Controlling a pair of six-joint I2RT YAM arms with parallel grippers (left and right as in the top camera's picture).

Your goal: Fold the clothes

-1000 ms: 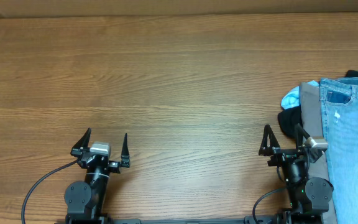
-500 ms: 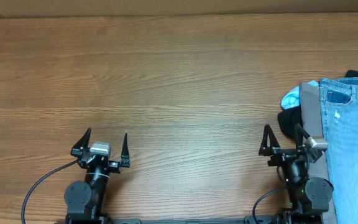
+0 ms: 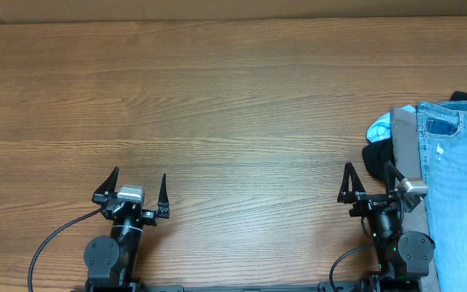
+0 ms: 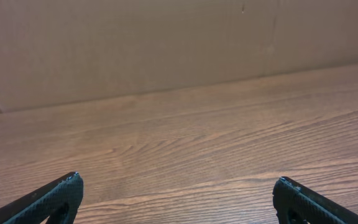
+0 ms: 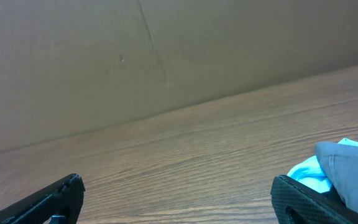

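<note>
Wood-grain surface fills the overhead view. Nearest, at its front edge, the left gripper and the right gripper both stand wide and hold nothing. Just beside the right gripper, at the right edge, lie the jeans, topmost on grey trousers, with a black garment and a pale blue garment at the pile's left (what lies beneath is hidden). Fetching the jeans seems the step in hand: pinch denim alone near the waistband, lift clear of the trousers, then drag to the bare middle and spread flat. Beyond, a plain brown board backs the surface. No brand or writing can be read.
</note>
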